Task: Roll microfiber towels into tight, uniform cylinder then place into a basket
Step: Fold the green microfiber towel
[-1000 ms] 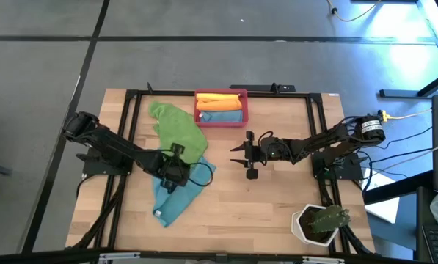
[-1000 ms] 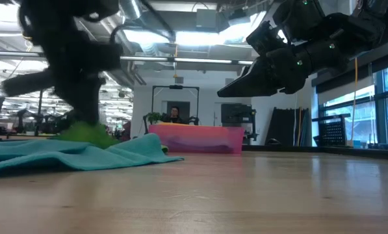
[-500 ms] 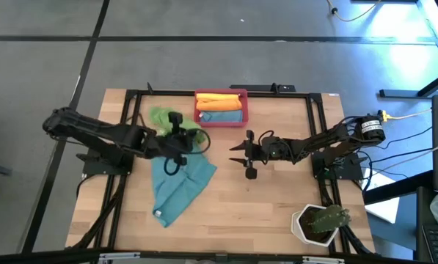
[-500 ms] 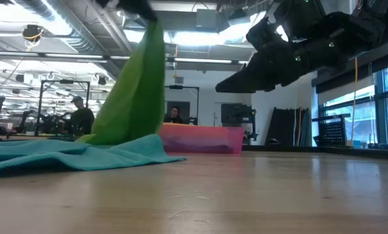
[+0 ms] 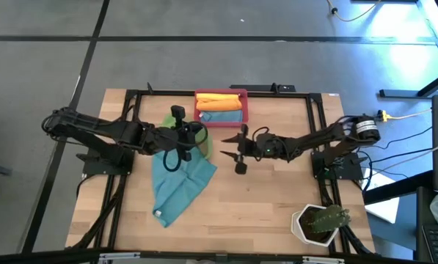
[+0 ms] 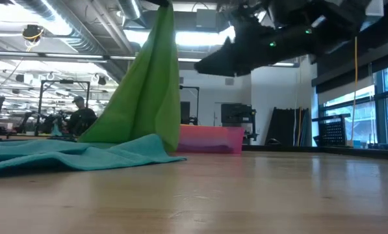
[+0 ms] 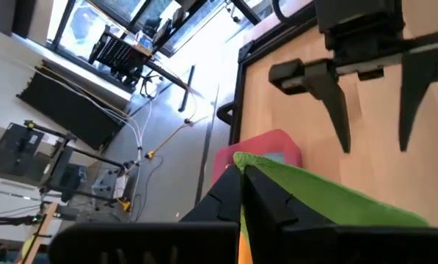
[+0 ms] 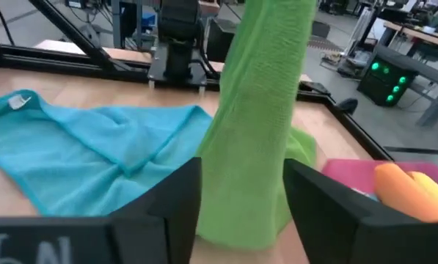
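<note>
The left gripper [image 5: 202, 137] is raised above the table, its arm stretched across from the left edge, and its fingers [image 7: 259, 192] are pinched tight on the top corner of the green towel [image 6: 145, 91]. From that grip the towel hangs straight down, its long axis upright, widening toward its lower edge, which rests on the teal-blue towel [image 5: 176, 183] spread flat on the wood below and just toward the left arm's base.

Facing it, the right gripper [image 5: 224, 142] reaches in level from the opposite side, also off the table. Its fingers [image 8: 176, 192] stand apart with the hanging green cloth in front of their tips; they hold nothing.

Just beyond both grippers, at the far edge, sits the red-pink basket [image 5: 221, 119]. Inside lie a rolled orange towel [image 5: 220, 101] and, beside it on the near side, a rolled teal-blue towel [image 5: 221, 115], both with their long axes along the basket's length.

The wooden table [image 5: 277, 198] is light and framed by black rails. A white pot with a green plant [image 5: 320, 222] stands at its near corner on the right arm's side. Behind the table the room is an open workshop with ceiling lights, racks and large windows; a person [image 6: 80, 117] sits at the far left.
</note>
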Controlling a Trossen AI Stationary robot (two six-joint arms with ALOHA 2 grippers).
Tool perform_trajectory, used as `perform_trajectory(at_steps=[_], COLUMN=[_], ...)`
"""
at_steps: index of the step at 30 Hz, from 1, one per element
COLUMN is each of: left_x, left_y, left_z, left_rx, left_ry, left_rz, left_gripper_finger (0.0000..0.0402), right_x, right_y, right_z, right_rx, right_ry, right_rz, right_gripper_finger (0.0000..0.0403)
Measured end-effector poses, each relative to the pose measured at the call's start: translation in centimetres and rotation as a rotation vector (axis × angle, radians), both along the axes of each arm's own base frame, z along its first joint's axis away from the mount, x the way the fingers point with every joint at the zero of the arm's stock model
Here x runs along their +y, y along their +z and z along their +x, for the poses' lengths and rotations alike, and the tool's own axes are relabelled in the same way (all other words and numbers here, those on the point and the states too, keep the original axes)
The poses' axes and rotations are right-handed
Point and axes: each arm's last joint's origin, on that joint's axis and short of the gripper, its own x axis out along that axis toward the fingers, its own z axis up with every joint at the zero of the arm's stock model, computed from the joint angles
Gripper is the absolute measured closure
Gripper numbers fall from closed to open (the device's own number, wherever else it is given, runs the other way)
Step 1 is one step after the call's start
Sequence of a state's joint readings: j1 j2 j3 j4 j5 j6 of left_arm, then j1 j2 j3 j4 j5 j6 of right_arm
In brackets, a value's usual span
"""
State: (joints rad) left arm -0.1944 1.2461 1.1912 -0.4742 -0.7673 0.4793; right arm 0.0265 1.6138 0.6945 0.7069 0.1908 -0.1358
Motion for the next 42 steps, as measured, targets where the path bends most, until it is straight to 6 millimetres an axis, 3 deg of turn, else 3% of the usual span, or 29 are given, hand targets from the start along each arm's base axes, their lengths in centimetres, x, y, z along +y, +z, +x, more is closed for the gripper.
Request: perform_trajectory(at_steps=[8,15,27,35,42], left_x=[0.0,0.9,4.7,6.0,6.1], left_y=[0.1,0.1,0.2,0.0,0.0], left_z=[0.1,0.2,0.2,0.7,1.4], left_rx=[-0.015,-0.022,-0.052,-0.070,-0.094], left_ry=[-0.001,0.038,0.202,0.217,0.158], left_rz=[-0.004,-0.008,-0.035,-0.064,-0.078], left_gripper_finger=[0.0402,0.0401,0.0401,0.0401,0.0401], right_x=[-0.3,0.7,3.1,4.1,3.5], right_y=[-1.4,-1.5,-0.1,1.1,1.2], right_z=[4.2,7.0,6.8,7.0,7.2], right_rx=[0.015,0.054,0.120,-0.068,-0.070], right_ry=[-0.151,-0.148,-0.414,-0.421,-0.367], right_rz=[0.026,0.021,-0.182,0.047,0.016], right_gripper_finger=[0.0133,0.0121,0.0121,0.0121,0.0121])
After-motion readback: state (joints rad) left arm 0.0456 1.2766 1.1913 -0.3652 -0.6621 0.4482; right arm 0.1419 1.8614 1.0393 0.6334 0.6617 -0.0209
